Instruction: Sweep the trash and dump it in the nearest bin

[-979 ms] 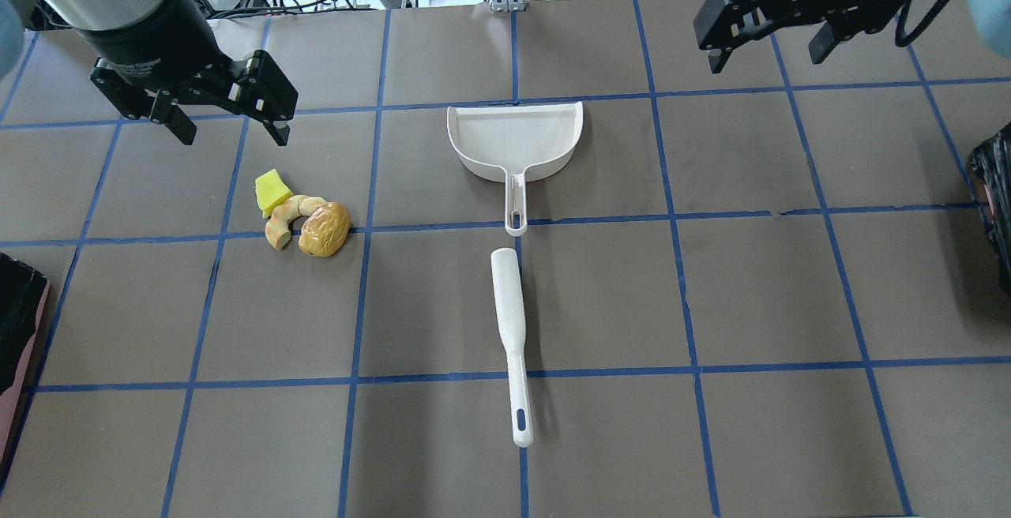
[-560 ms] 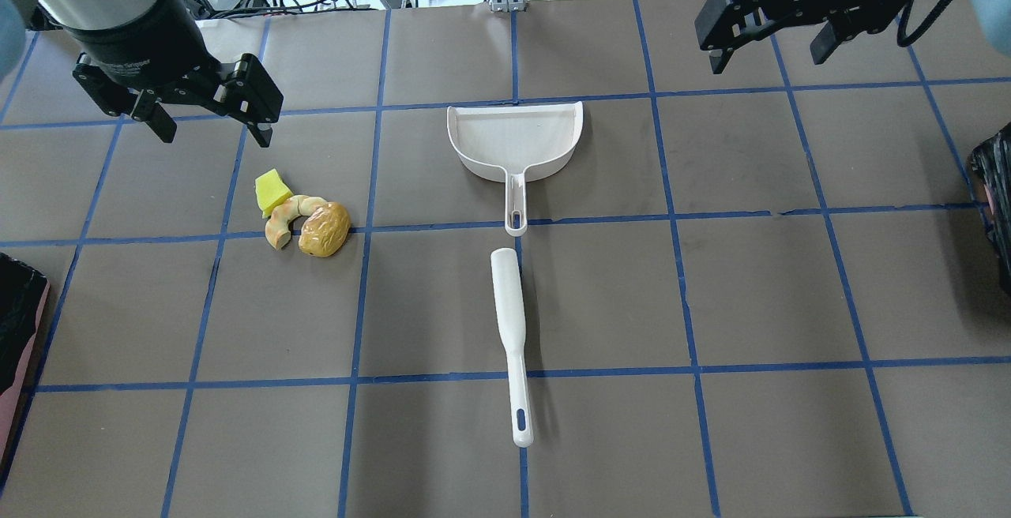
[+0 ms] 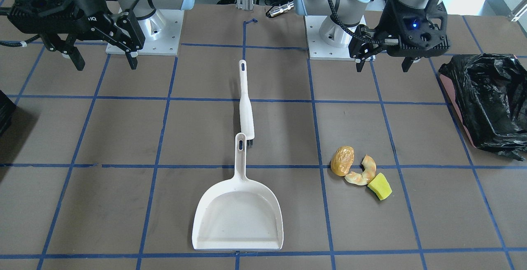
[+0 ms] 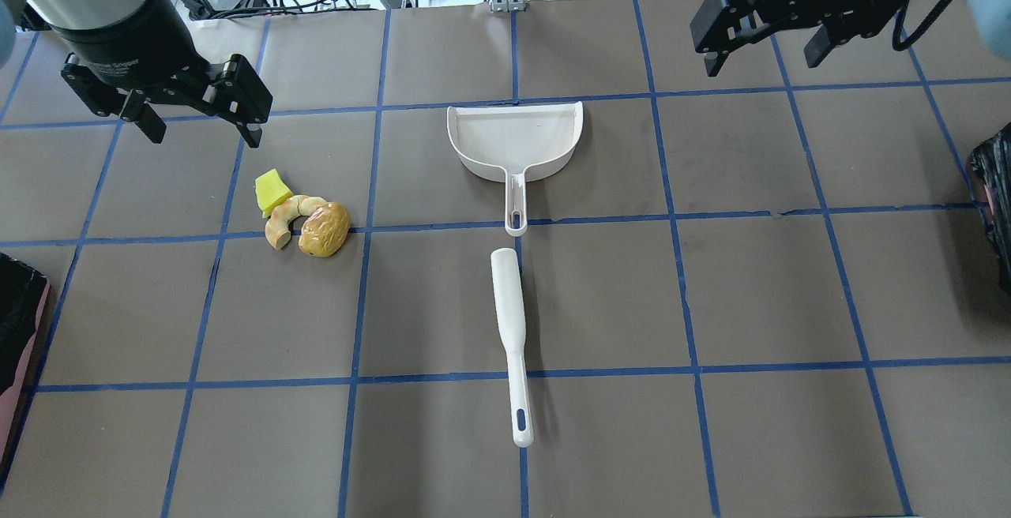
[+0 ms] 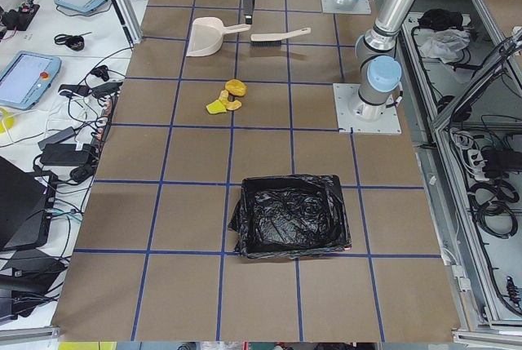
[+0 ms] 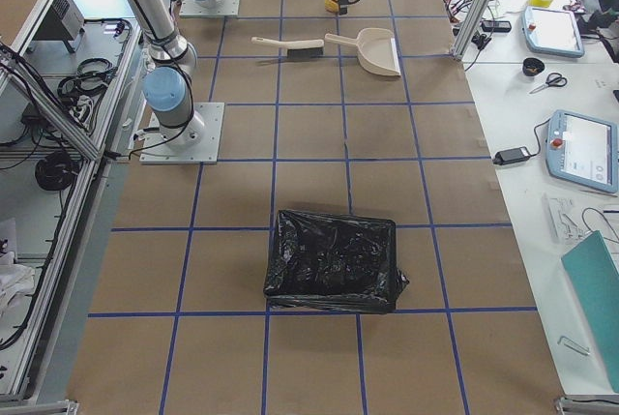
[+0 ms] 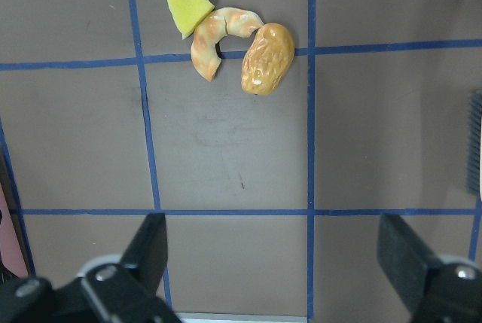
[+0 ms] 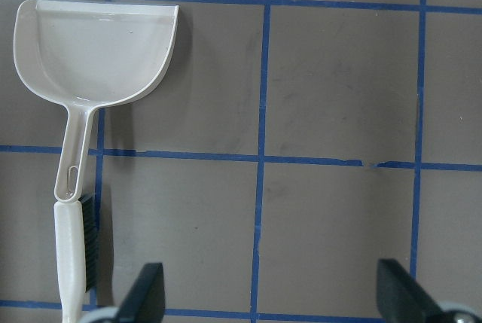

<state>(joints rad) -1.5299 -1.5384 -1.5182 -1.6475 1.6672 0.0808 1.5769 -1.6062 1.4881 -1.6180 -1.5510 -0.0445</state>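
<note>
The trash lies in one cluster on the table's left half: a golden-brown lump (image 4: 325,229), a curved pale orange peel (image 4: 286,218) and a yellow wedge (image 4: 271,190). It also shows in the left wrist view, with the lump (image 7: 267,58) at the top centre. My left gripper (image 4: 203,137) is open and empty, above the table just behind the wedge. My right gripper (image 4: 762,64) is open and empty at the back right. The pink-sided bin with a black bag (image 3: 481,80) stands at the table's left end, beyond the trash.
A white dustpan (image 4: 515,139) lies mid-table with its handle towards me. A white brush (image 4: 509,328) lies in line just in front of that handle. A second black-bagged bin (image 4: 997,202) sits at the right edge. Blue tape lines grid the brown table.
My left gripper has moved left, away from the trash cluster. The right gripper has barely shifted. The trash, dustpan and brush have not moved.
</note>
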